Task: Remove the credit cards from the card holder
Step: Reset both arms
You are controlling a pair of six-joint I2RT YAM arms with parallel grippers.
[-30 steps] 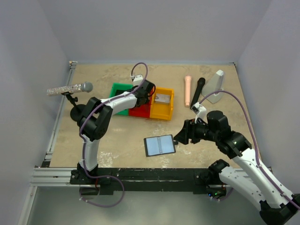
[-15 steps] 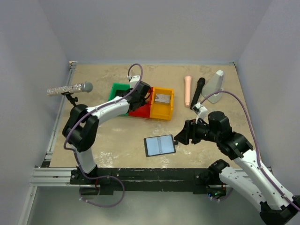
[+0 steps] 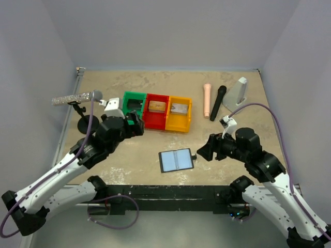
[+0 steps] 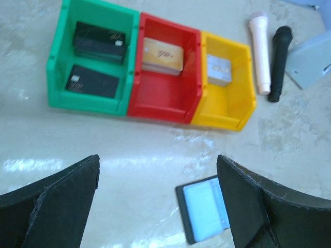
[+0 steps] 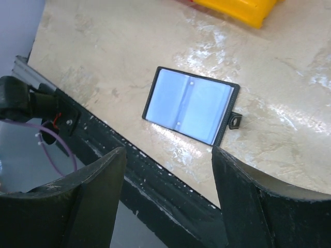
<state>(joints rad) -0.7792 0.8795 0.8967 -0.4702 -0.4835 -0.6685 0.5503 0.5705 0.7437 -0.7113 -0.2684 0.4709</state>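
Noted a glittery microphone (image 3: 76, 97) on a small stand at the far left of the tabletop (image 3: 139, 155). Found left gripper (image 3: 135, 124) hovering just near of the green bin (image 4: 56, 62), jaws spread wide, empty. Logged three joined bins across the middle. Green bin: a dark card (image 4: 93, 81) at its near end, a second dark flat piece (image 4: 99, 39) at its far end. Red bin (image 4: 160, 95): the tan card (image 4: 162, 56) at its far end. Yellow bin (image 4: 227, 106): the silvery grey card (image 4: 219, 70), also at the far end. Found the card holder (image 3: 176, 160) lying open and flat close to the tabletop's near edge, pale inner faces up, small black tab (image 5: 236, 121) on its right side. Found right gripper (image 3: 202, 152) just right of that tab, not touching it, jaws spread, empty. Recorded at far right, side by side: pink cylinder (image 3: 207, 99), black microphone (image 3: 219, 101), grey wedge-shaped piece (image 3: 239, 93).
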